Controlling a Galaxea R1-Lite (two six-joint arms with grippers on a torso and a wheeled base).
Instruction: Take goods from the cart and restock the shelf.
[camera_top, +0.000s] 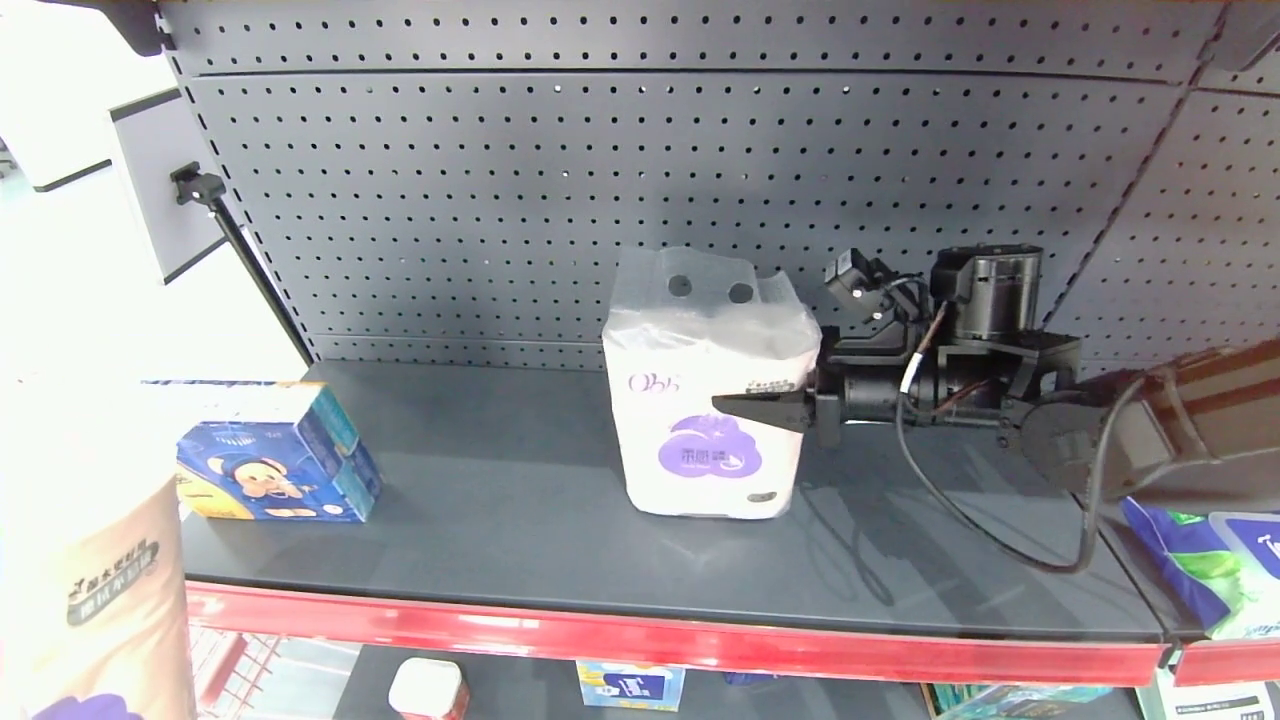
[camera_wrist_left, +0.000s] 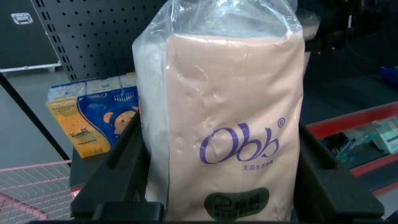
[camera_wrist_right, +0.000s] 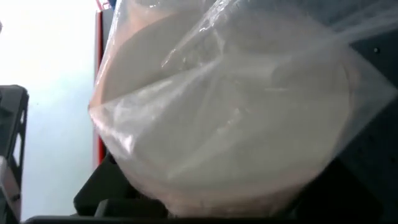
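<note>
1. Two packs are held at once, and the nearer risk sits with the beige pack (camera_wrist_left: 230, 93) in the left claw (camera_wrist_left: 219, 134). Its wrap is loose and slick, so the soft rolls could slide down out of the grip if the arm swings quickly.
2. Farther off, the white pack (camera_top: 690, 340) stands upright on the shelf (camera_top: 500, 500), between the jaws of the right claw (camera_top: 722, 392). It is tall for its base, so if the jaws catch the plastic as they pull away it will likely tip forward.
3. The left claw is spread wide and closed on the beige pack, with a finger (camera_wrist_left: 121, 165) pressed against each flank. The pack fills the gap between them and rises well above the fingertips, clear of the shelf.
4. The right claw lies level and is closed around the white pack. One finger crosses the pack's front face about midway up, and the other is hidden behind it.
5. Well to the left of the right claw, a blue tissue box (camera_top: 275, 455) rests near the shelf's front edge. The stretch between box and white pack looks like the best spot for the beige pack.
6. Beyond the right claw, the pegboard back (camera_top: 600, 200) stands just behind the white pack, so there is little room to push deeper.
</note>
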